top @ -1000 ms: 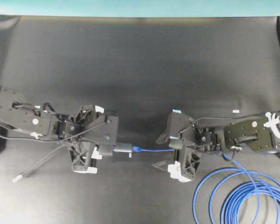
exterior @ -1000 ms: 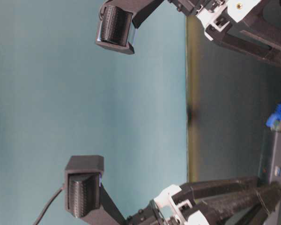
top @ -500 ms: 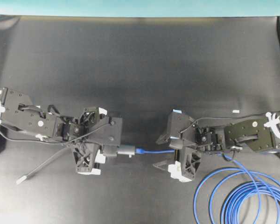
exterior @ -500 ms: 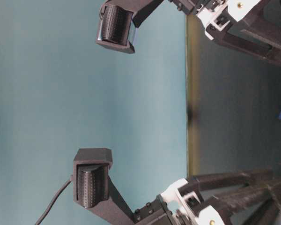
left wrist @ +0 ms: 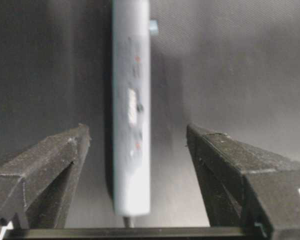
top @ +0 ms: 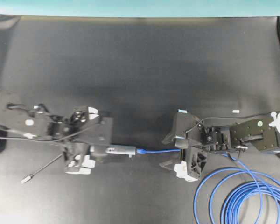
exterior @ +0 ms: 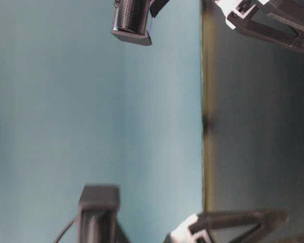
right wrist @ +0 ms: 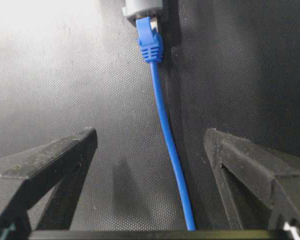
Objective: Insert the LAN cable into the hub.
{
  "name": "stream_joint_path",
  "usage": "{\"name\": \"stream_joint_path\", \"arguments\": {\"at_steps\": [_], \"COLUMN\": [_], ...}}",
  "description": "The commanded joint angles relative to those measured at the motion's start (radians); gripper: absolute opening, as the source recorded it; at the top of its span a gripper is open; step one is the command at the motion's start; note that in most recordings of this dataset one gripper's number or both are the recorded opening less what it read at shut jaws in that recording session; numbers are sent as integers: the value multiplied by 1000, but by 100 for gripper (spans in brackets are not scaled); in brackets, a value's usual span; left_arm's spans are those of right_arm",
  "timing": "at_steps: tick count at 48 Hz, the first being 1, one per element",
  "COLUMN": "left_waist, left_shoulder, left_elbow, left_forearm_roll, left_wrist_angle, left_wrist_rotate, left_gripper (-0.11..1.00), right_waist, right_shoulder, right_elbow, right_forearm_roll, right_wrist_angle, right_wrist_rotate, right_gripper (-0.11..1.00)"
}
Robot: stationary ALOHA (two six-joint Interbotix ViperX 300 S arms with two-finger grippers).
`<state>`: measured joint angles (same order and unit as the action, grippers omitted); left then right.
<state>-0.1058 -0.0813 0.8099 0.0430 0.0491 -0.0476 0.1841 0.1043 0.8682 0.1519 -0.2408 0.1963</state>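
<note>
Left gripper (left wrist: 137, 150) stands wide apart around the hub (left wrist: 131, 110), its fingers (left wrist: 45, 165) clear of the grey bar on both sides and gripping nothing. In the overhead view the hub (top: 119, 150) lies flat on the black mat (top: 140, 70), long axis running left to right, its near-left end just inside those jaws. At the hub's right end the LAN cable (right wrist: 162, 115) has its blue plug boot pressed against the port; it looks seated, though the clip itself is too small to confirm. From there the cable (top: 161, 150) runs right in line with the hub, passing between the spread fingers of the right gripper (right wrist: 150, 190), which also grips nothing, then curls into loops at the near right. Judging by this, the left arm is nearer the hub, the right nearer the cable
</note>
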Motion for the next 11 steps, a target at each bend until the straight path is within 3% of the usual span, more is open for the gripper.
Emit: {"name": "stream_joint_path", "arguments": {"at_steps": [1, 11], "left_waist": [-20, -35], "left_shoulder": [-38, -49], "left_elbow": [3, 8], "left_forearm_roll": [3, 3], "left_wrist_angle": [-2, -6], "left_wrist_rotate": [2, -2], "left_gripper": [76, 75], "right_waist": [124, 123], "right_shoulder": [-14, -12], "right_elbow": [-3, 2], "right_forearm_roll": [-2, -2], "right_wrist_angle": [-6, -12], "right_wrist_rotate": [-5, -9], "right_gripper": [84, 84]}}
